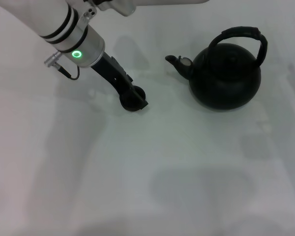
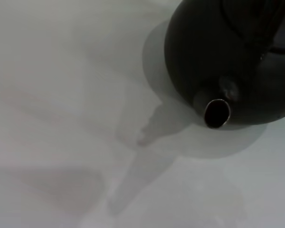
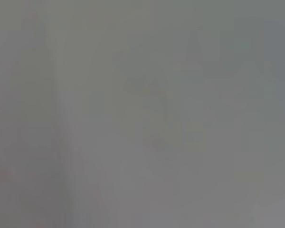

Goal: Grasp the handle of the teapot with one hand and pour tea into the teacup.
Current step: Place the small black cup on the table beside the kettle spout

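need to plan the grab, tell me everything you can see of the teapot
The teapot is matte black and round-bellied, standing upright on the white table. Its short curved spout points toward the left end effector, which is apart from it. The arched handle stands up over the top, ribbed along its upper part. Nothing touches it.

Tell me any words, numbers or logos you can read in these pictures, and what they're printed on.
None can be read.
The teapot, its handle and its spout: plain black, no marking.
The left arm: only black bands and a lit green ring, no lettering.
The left end effector, down on the table: plain black.
The right wrist view: a grey blur, nothing legible.
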Robot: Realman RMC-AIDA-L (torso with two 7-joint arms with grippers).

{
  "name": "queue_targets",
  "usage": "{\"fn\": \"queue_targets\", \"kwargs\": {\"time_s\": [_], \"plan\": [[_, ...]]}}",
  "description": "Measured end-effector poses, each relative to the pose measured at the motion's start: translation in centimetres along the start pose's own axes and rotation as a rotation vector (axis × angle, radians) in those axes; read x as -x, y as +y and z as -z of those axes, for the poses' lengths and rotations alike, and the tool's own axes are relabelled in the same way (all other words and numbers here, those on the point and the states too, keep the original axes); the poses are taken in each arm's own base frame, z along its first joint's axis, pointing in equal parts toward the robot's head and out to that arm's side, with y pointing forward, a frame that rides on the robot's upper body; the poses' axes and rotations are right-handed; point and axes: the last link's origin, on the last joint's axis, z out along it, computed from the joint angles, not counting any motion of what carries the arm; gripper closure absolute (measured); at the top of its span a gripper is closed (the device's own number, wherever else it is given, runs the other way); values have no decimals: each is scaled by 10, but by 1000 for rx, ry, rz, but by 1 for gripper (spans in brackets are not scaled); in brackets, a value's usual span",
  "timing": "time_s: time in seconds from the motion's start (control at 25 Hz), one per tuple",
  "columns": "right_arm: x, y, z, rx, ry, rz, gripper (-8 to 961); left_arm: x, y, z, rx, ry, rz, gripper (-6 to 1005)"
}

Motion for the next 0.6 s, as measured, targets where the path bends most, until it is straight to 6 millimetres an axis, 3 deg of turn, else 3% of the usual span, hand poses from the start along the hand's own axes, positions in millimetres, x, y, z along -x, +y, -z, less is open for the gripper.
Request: {"fn": "queue_targets", "kwargs": {"time_s": [0.24, 0.6], "plan": [[0, 1, 0, 0, 0, -1, 113, -1, -1, 1, -5, 2, -2, 111], [0, 1, 1, -1, 0, -4, 112, -16, 4, 4, 29, 94, -57, 111]]}}
